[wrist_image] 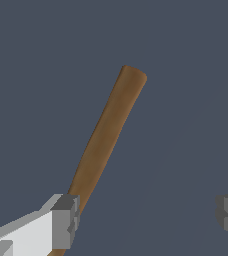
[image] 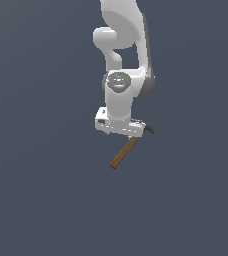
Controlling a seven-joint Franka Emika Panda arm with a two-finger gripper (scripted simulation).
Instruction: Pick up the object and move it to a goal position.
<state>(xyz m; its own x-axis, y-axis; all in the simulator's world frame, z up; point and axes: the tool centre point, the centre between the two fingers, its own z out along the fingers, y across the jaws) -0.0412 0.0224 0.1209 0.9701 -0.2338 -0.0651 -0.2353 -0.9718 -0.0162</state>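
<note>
Nearest the wrist camera, my gripper (wrist_image: 146,217) is spread wide, one finger (wrist_image: 66,221) just beside the hammer (wrist_image: 108,135) handle, the other well apart, so nothing is held. Below centre in the exterior view, the hammer (image: 124,152) lies slanted beneath me, its dark head (image: 149,128) poking out; I judge I am lowered to straddle the handle before closing.

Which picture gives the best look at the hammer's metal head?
The exterior view. There the dark head peeks out beside the gripper, with the handle slanting down. The wrist view shows only the handle and the two fingers; the head is out of frame.
</note>
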